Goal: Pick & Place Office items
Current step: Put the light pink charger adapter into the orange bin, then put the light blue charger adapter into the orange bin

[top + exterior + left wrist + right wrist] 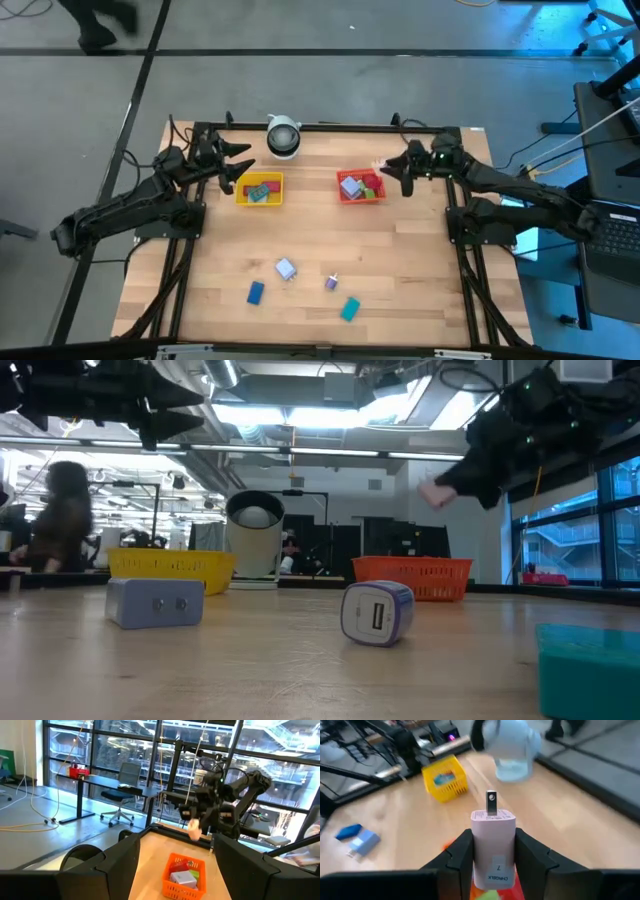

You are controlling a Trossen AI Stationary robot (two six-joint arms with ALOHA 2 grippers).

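My right gripper [386, 170] is shut on a pale pink charger block [492, 845]. It hangs in the air by the right side of the shallow red tray [343, 197], and shows in the low view [437, 492]. My left gripper [240, 165] hangs open and empty over the left side of the shallow yellow tray [243, 198]. Both trays hold small pieces. A whitish block [286, 268], a blue one [255, 292], a purple one [331, 283] and a teal one [349, 309] lie flat on the table's near half. My right gripper pinches the pink block by its two side faces [476, 851] between the two fingers. The block's prong end [491, 802] sticks out past the fingertips. The fingers come from the table's right, slanting slightly down. The block is lifted clear of the table and the tray.
A white round device [283, 137] stands at the table's far edge between the trays. In the low view a grey-blue block [155, 602], a whitish-purple charger [377, 612] and a teal block [590, 660] lie near the front. A person [60, 515] shows beyond the table.
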